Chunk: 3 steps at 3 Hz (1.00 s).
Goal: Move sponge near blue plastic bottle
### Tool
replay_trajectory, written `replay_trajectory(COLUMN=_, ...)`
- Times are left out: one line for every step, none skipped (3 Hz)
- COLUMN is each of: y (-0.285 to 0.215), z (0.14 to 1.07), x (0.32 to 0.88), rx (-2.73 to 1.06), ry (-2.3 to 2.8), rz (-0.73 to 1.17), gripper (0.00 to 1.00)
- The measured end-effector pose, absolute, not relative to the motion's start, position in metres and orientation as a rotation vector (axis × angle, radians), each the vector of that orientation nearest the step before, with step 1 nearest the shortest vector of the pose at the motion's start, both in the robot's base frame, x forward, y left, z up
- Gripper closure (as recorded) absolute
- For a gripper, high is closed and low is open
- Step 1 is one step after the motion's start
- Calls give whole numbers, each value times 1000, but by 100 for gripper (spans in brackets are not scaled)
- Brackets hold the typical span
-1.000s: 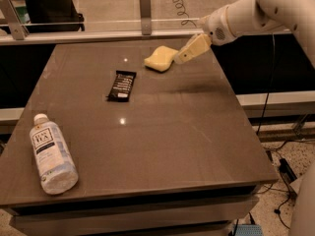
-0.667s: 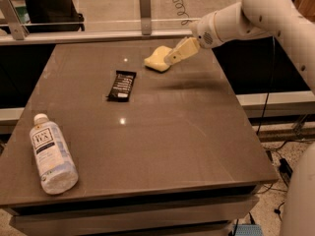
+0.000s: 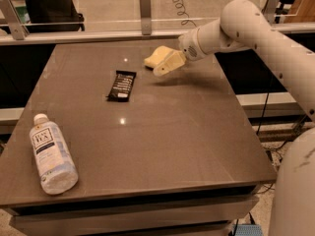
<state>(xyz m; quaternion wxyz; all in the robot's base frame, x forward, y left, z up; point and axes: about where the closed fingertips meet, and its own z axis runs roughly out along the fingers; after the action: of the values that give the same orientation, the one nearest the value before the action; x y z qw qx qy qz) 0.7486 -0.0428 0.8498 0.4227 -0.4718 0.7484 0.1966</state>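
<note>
The pale yellow sponge (image 3: 155, 56) lies near the back of the grey table (image 3: 162, 136), a little right of centre. My gripper (image 3: 165, 68) hangs over the sponge's right and near side, reaching in from the right on the white arm (image 3: 231, 31). The blue plastic bottle (image 3: 50, 154), clear with a white cap and a pale label, lies on its side at the front left corner, far from the sponge.
A black snack bar wrapper (image 3: 121, 85) lies on the table left of and nearer than the sponge. A glass barrier with metal posts (image 3: 144, 11) runs along the table's back edge. The robot's white body (image 3: 295, 191) stands at the right front.
The gripper has moved left and a bit down, from beside the sponge's right end to over the sponge. The sponge, wrapper and bottle have not moved.
</note>
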Motion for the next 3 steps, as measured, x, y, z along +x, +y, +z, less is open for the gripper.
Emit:
replay_trajectory(y=-39, z=832, x=752, rx=-1177, ry=1893, rz=482, gripper=18)
replay_trajectory(y=-35, z=826, x=752, rx=-1170, ry=1894, rz=481, gripper=41)
replay_trajectory(y=-36, z=824, x=752, rx=-1158, ry=1895, rz=478, gripper=64)
